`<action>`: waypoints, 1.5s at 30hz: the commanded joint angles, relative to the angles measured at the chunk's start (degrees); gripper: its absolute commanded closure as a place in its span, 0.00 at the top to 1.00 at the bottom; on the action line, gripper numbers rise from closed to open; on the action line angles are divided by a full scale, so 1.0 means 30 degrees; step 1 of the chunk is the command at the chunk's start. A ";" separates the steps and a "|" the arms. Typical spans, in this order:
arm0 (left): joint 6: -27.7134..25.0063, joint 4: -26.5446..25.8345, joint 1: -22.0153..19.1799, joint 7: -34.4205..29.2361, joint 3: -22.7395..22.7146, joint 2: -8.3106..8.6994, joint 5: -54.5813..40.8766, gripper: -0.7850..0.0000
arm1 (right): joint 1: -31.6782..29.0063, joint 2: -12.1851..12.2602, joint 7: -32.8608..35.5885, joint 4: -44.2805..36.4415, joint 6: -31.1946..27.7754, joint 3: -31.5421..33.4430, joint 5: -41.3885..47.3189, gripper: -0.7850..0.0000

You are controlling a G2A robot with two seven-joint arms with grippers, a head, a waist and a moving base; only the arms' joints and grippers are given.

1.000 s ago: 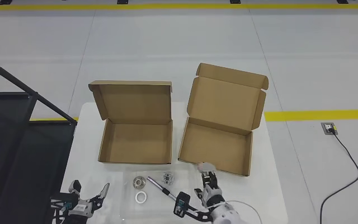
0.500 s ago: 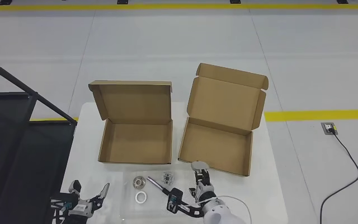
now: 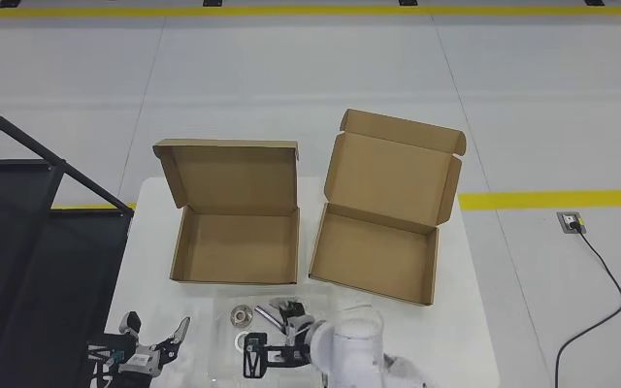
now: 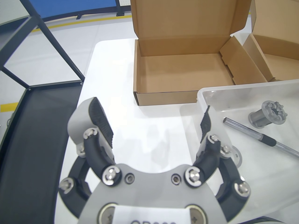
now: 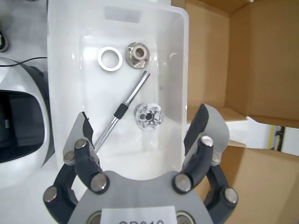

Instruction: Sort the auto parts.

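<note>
A clear plastic bin [image 5: 116, 10] holds several metal parts: a flat ring [image 5: 109, 59], a round flange [image 5: 138, 54], a long rod [image 5: 130, 94] with a black collar, and a notched hub [image 5: 148, 117]. My right gripper [image 5: 144, 116] hangs open above the bin, over the hub, touching nothing. In the top view it [image 3: 267, 347] covers the bin's right part. My left gripper [image 4: 150, 111] is open and empty, well above the table beside the bin's corner [image 4: 205, 93]; the top view shows it [image 3: 155, 341] at the front left.
Two open, empty cardboard boxes stand behind the bin, the left box [image 3: 236, 247] and the right box [image 3: 374, 257], lids tilted back. A black metal rack [image 3: 39, 252] borders the table's left side. Bare white table lies to the right of the bin.
My right arm has swung left from the table beside the right box to a spot above the bin. The left arm has stayed put.
</note>
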 commanded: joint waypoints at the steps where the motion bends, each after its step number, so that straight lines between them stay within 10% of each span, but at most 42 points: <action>1: 0.0000 0.0000 0.0000 0.0000 0.0000 0.0000 0.0000 1.00 | 0.0751 -0.0288 0.1270 0.0850 0.0041 -0.0160 0.2131 1.00; 11: 0.0000 0.0000 0.0000 0.0000 0.0000 0.0000 0.0000 1.00 | 0.0960 -0.0369 0.1851 0.1050 0.0348 -0.0158 0.2392 1.00; 27: 0.0000 0.0000 0.0000 0.0000 0.0000 0.0000 0.0000 1.00 | 0.0887 -0.1139 0.6395 0.1532 0.6417 -0.0233 0.5407 1.00; 45: 0.0000 0.0000 0.0000 0.0000 0.0000 0.0000 0.0000 1.00 | 0.1900 -0.2198 0.6033 0.4788 1.1102 -0.0529 0.6811 1.00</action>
